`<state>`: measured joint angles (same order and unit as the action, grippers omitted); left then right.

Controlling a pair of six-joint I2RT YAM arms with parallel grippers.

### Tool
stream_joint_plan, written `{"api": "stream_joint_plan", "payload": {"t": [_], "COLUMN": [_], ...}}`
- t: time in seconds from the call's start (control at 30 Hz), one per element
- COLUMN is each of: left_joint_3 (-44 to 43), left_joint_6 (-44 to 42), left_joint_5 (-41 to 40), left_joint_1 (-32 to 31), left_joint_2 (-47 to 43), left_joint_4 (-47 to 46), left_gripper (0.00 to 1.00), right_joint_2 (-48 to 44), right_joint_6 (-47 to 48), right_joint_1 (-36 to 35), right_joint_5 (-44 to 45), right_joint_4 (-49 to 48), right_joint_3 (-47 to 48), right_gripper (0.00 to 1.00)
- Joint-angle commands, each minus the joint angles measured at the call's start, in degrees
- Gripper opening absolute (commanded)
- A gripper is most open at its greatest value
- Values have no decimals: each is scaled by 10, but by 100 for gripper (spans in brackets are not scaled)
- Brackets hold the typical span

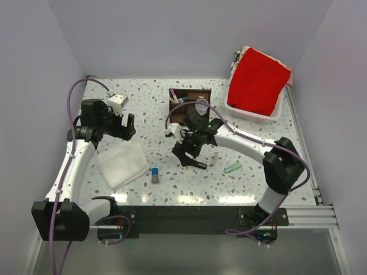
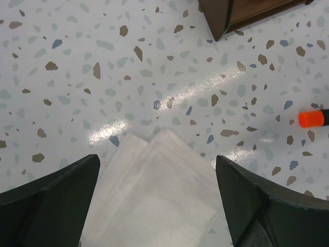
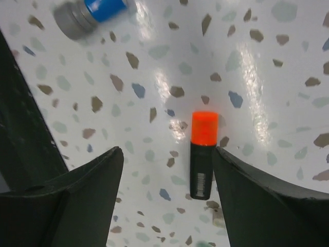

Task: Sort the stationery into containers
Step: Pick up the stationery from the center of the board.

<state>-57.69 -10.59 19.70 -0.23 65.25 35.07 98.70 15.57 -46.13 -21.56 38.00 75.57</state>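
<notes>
The orange-and-black highlighter (image 3: 202, 154) lies on the speckled table between my right gripper's (image 3: 167, 154) open fingers, close to the right one and touching neither. In the top view this gripper (image 1: 188, 157) hangs low over the table's middle. The blue-capped grey stick (image 1: 155, 175) lies to its left and also shows in the right wrist view (image 3: 90, 15). A mint-green piece (image 1: 233, 168) lies to its right. The dark wooden organizer (image 1: 189, 103) stands behind it with a few items inside and a round bluish pot (image 1: 201, 105). My left gripper (image 1: 123, 126) is open and empty above the table.
A white folded cloth (image 1: 121, 165) lies at the front left, below my left gripper (image 2: 158, 160) in its wrist view (image 2: 159, 195). A white basket (image 1: 275, 116) with red cloth (image 1: 258, 83) stands at the back right. The organizer's corner (image 2: 241, 13) and the highlighter's orange cap (image 2: 312, 118) show there too.
</notes>
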Motion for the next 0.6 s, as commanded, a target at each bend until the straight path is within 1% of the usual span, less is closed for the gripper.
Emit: {"api": "stream_joint_plan", "payload": {"t": [0.0, 0.03, 0.27, 0.43, 0.57], "left_joint_3": [13, 15, 0, -11, -18], "left_joint_6": [-16, -15, -3, 6, 11], "left_joint_5": [24, 27, 66, 84, 91], "left_joint_1": [2, 2, 2, 2, 2], "left_joint_2": [-32, -29, 18, 44, 62], "left_joint_4": [-58, -63, -87, -112, -123], "left_gripper": [100, 100, 100, 100, 100], "right_joint_2": [-95, -122, -173, -177, -161], "right_joint_6": [146, 154, 193, 222, 227], "right_joint_1": [4, 4, 5, 8, 17], "right_joint_5": [59, 62, 64, 68, 64], "right_joint_4": [-52, -69, -100, -134, -141], "right_joint_3": [-101, -129, -204, -241, -244], "right_gripper": [76, 77, 77, 76, 74]}}
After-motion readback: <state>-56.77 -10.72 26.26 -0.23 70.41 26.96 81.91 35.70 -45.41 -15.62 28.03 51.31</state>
